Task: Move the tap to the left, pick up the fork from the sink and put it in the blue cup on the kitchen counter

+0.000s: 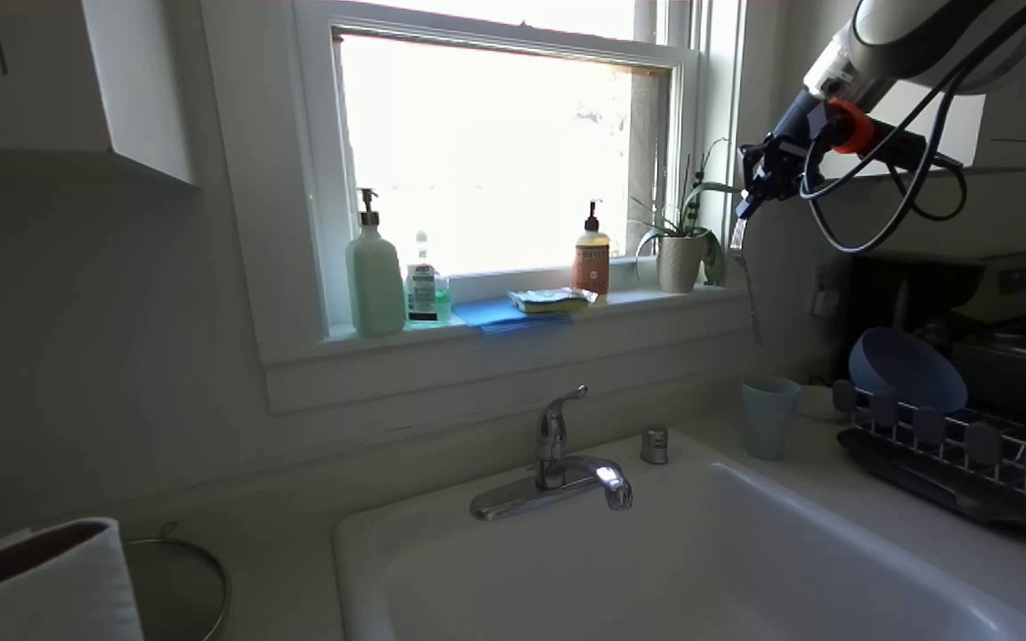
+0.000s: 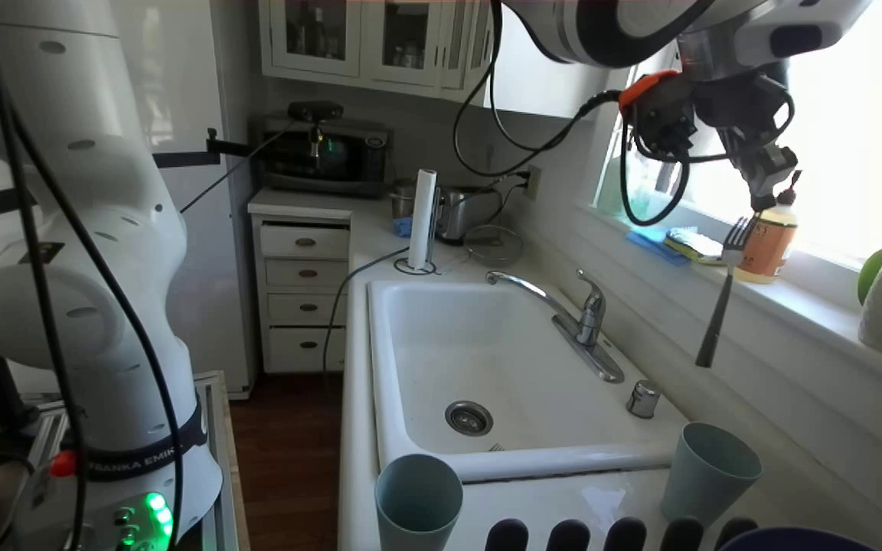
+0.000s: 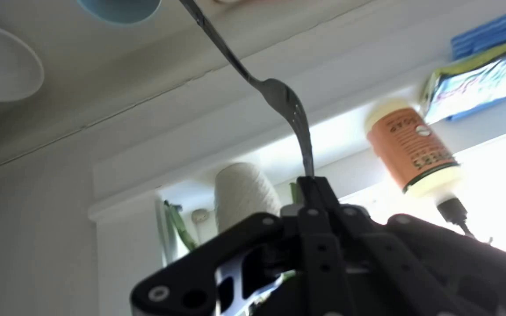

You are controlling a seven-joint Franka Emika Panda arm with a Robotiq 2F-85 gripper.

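My gripper (image 2: pixel 759 205) is shut on the tine end of a fork (image 2: pixel 717 314), whose handle hangs down. In an exterior view the fork (image 1: pixel 749 294) hangs above the blue cup (image 1: pixel 769 418), apart from it. The cup stands upright on the kitchen counter (image 1: pixel 820 485) beside the sink (image 1: pixel 513 570). In the wrist view the closed fingers (image 3: pixel 312 180) grip the fork (image 3: pixel 281 98); the cup (image 3: pixel 123 11) is partly cut off at the top edge. The chrome tap (image 2: pixel 591 310) has its spout over the sink's far part. Small tines (image 2: pixel 496 447) show low in the basin.
A second pale cup (image 2: pixel 418 497) stands on the counter. A dish rack (image 1: pixel 981 445) with a blue bowl (image 1: pixel 909 369) is beside the cup. A soap bottle (image 1: pixel 591 258), potted plant (image 1: pixel 682 264) and sponge (image 1: pixel 553 301) stand on the sill. A chrome cap (image 1: pixel 655 445) is on the sink rim.
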